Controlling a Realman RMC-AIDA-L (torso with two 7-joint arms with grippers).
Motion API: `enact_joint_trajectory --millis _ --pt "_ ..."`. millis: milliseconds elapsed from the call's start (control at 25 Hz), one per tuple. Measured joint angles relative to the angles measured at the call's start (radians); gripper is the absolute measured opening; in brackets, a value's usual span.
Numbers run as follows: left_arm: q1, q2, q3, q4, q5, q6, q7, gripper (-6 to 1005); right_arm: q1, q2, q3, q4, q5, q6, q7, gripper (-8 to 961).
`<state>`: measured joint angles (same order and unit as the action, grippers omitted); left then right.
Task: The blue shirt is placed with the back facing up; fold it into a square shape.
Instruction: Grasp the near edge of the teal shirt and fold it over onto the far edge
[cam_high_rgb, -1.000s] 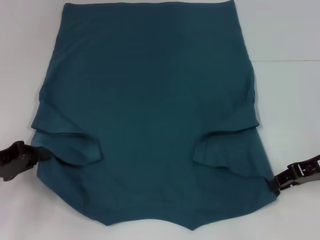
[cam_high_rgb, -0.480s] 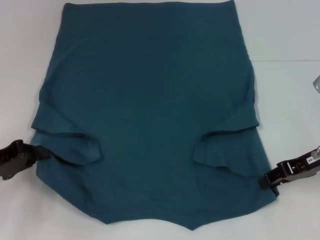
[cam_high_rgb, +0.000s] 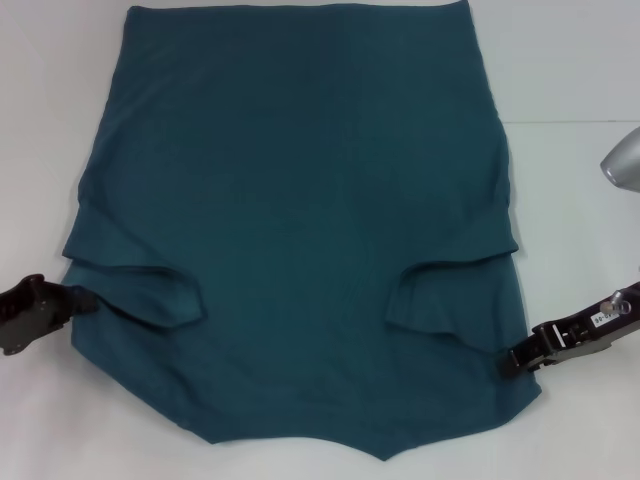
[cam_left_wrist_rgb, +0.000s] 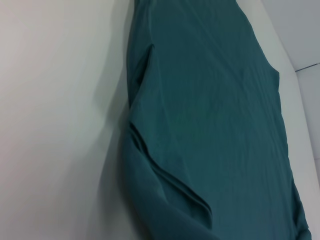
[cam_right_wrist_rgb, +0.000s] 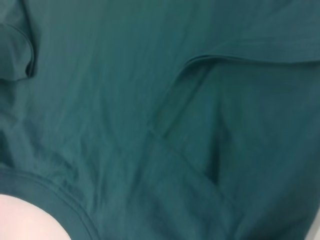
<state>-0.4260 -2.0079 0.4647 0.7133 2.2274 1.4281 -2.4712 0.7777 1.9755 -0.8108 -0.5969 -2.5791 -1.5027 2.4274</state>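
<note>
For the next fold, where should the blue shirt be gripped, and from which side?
Grip the blue shirt at its two near outer edges, just below the folded-in sleeves, coming in low from each side. The left gripper and the right gripper already sit at those edges. The cloth lies flat on the table, so probably only the edges offer a liftable layer.

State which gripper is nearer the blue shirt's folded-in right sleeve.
Right. The right gripper sits at the blue shirt's right edge, just below that sleeve; the left gripper is at the opposite edge.
</note>
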Motion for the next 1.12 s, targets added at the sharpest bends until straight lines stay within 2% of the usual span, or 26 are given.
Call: enact_joint_trajectory --millis 240,440,680,920,1120 --pt "0.0 0.0 0.0 0.0 0.0 0.0 0.0 15 0.004 0.001 -0.004 0.0 -0.002 0.001 0.003 339" --pt "0.001 0.0 -0.001 0.0 0.0 0.0 0.0 16 0.001 0.002 -0.025 -0.009 -0.004 -0.006 -0.002 293" --pt "0.0 0.0 -0.001 0.0 0.0 0.0 0.0 16 0.001 0.002 -0.039 -0.01 -0.004 -0.004 -0.003 96" --pt "0.004 0.001 -0.002 0.002 0.0 0.006 0.002 15 -0.008 -0.008 -0.028 -0.027 0.002 -0.027 -0.007 49" --pt "0.007 0.008 -0.002 0.006 0.007 0.046 0.032 15 -0.034 -0.007 0.004 -0.087 0.012 -0.087 -0.018 10"
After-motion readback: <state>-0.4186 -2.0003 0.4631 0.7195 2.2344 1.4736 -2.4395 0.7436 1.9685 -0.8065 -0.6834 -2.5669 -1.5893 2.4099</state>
